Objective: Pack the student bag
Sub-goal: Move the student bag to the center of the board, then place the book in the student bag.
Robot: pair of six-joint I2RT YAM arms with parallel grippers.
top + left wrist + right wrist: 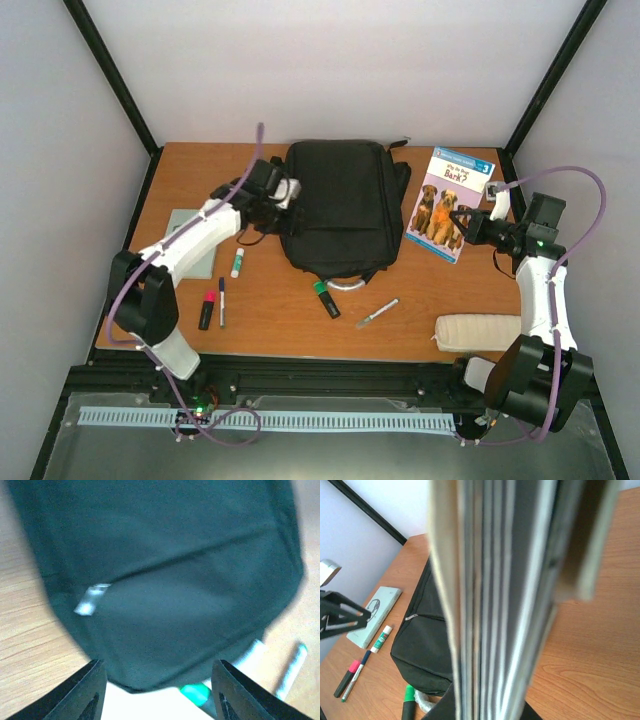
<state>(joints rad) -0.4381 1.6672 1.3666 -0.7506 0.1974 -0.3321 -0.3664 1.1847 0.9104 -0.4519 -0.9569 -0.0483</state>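
The soft black fabric student bag (335,205) lies flat in the middle of the wooden desk (290,320). The left pincer (159,666) stands open and empty above it. The right pincer (468,228) is closed on the edge of the thin book (448,203).

Student bag (340,205) black — book (447,205) lilac, brown dogs.

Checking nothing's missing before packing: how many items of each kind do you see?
Black backpack: 1
Books: 2 (dog book, pale green book)
Highlighters: 2 (pink highlighter, green highlighter)
Pens: 2 (blue-capped pen, silver pen)
Glue stick: 1
White pouch: 1
Total: 9
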